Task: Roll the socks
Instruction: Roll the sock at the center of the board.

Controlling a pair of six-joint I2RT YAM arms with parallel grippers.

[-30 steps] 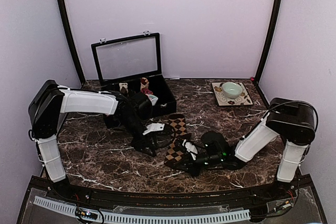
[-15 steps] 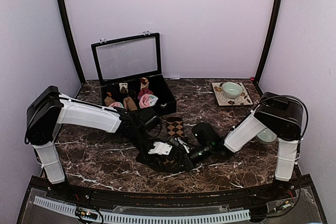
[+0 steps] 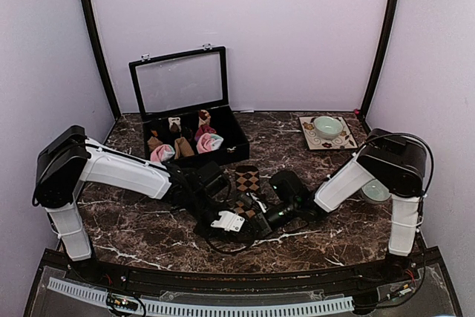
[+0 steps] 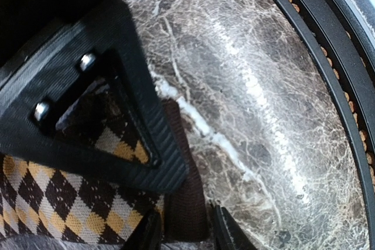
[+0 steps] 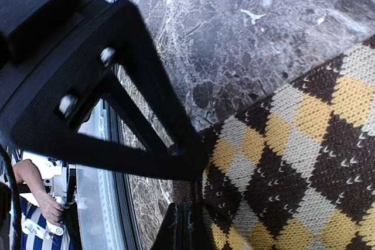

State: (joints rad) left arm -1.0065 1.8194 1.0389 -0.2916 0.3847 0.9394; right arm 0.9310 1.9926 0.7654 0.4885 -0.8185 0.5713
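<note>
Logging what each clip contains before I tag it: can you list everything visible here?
checked sock: one, dark brown with tan diamonds, table centre
box: one, black, clear lid raised, back left
sock bundles: about six, pink, tan, brown, inside box
tray: one, cream patterned, back right
bowl: one, mint, on tray
round object: one, pale, partly hidden behind right arm
table: one, dark marble
person: one, blue-striped sleeve, beyond table's near edge
left gripper: black, closing on sock's brown edge
right gripper: black, shut at sock's edge
</note>
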